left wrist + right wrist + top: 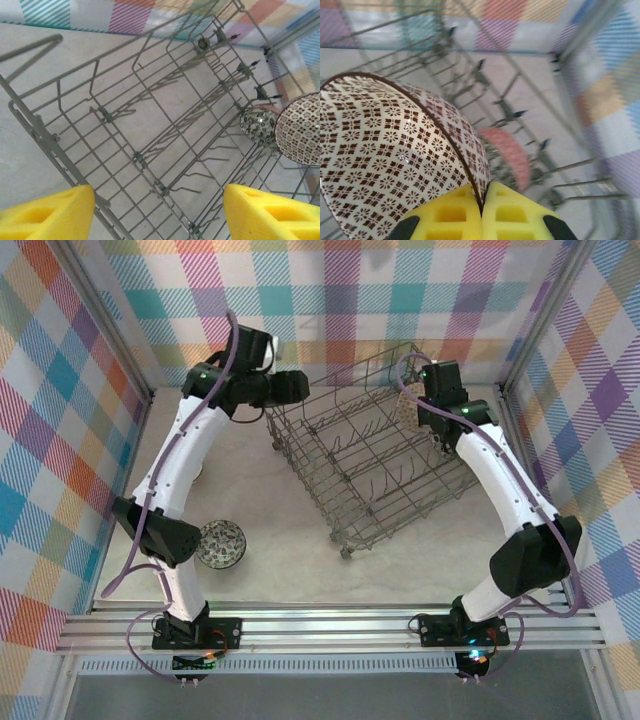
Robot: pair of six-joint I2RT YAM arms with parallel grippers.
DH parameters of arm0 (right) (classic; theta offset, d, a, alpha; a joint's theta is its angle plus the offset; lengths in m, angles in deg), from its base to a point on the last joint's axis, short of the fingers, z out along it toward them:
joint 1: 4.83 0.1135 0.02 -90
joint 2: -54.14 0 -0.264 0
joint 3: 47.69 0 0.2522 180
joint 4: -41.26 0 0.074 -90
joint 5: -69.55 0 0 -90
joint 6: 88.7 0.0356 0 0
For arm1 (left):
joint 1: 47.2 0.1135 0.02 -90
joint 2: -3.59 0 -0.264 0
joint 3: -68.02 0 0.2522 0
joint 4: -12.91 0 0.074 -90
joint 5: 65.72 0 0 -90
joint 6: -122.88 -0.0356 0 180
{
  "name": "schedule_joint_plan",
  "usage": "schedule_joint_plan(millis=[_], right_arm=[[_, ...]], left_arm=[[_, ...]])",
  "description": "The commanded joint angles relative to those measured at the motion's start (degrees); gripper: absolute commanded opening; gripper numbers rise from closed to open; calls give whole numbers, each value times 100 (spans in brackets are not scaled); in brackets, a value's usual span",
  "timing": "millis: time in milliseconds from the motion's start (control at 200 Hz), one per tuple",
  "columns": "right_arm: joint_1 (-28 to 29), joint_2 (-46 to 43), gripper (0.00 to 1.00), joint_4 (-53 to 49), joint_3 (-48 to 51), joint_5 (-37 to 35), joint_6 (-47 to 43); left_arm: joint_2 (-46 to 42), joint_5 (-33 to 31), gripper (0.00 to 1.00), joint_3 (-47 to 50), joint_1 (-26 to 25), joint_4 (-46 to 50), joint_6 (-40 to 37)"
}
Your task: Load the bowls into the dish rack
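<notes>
Brown-patterned ceramic, one of the bowls (395, 150), is clamped by its rim in the right jaws and held on edge over the dish rack (305, 480) at its 2 o'clock corner in the overhead view. From the wrist, a pink bowl (507, 152) already racked stands just beyond it at 3 o'clock, so the free tine gap probably lies beside that. Left jaws hang apart over the rack's 11 o'clock corner. Another bowl (221, 543) sits on the table (300, 560) at 7 o'clock, nearer the left arm.
</notes>
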Motion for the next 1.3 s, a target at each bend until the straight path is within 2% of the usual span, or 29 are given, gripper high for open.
schedule_joint_plan(millis=[0,195,360,650,810,1295], right_arm=[[14,88,0,715,-203,-1584,-919],[195,173,0,1337,283,-2479,-1668],[442,271,0,1753,577,-2844,-2203],[490,264,0,1718,1057,-3181,-2210],[499,222,0,1566,1376,-3383,-1875],[590,794,0,1500,1179,-3666,-1905]], left_arm=[[17,788,69,53,138,-342,-222],[245,1232,69,212,374,-520,-563],[324,1553,69,343,524,-670,-606],[376,1497,69,540,555,-694,-687],[356,1502,69,749,564,-708,-697],[517,1617,69,791,595,-748,-798]])
